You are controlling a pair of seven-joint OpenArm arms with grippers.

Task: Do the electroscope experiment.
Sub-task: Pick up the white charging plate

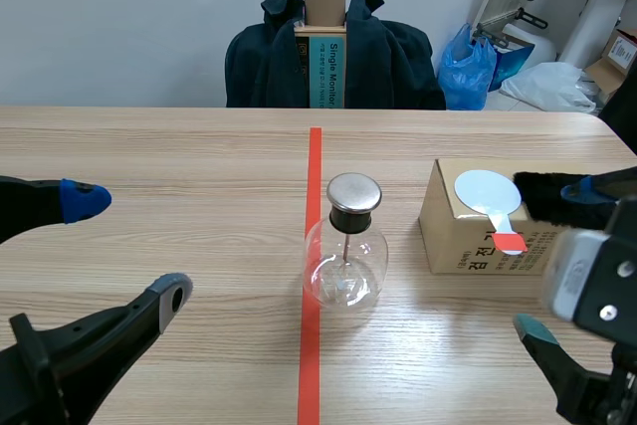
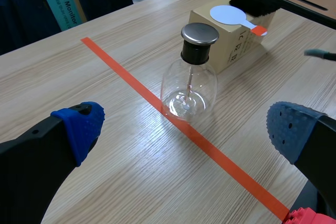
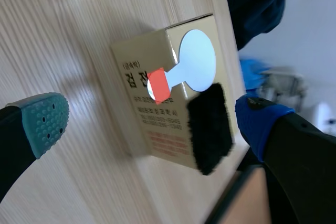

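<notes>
Wooden table (image 1: 149, 146); left hand (image 1: 127, 248), right hand (image 3: 152, 123) wide open

office: wood table (image 1: 149, 161), monitor box (image 1: 325, 52), draped jacket (image 1: 261, 62)

Scene: low, central, facing across table (image 1: 149, 161). Left wrist: oblique toward electroscope (image 2: 189, 80), cardboard box (image 2: 229, 43). Right wrist: close above same box.

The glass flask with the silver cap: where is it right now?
In the scene view the glass flask stands mid-table on the orange tape line, just left of the cardboard box.
</notes>
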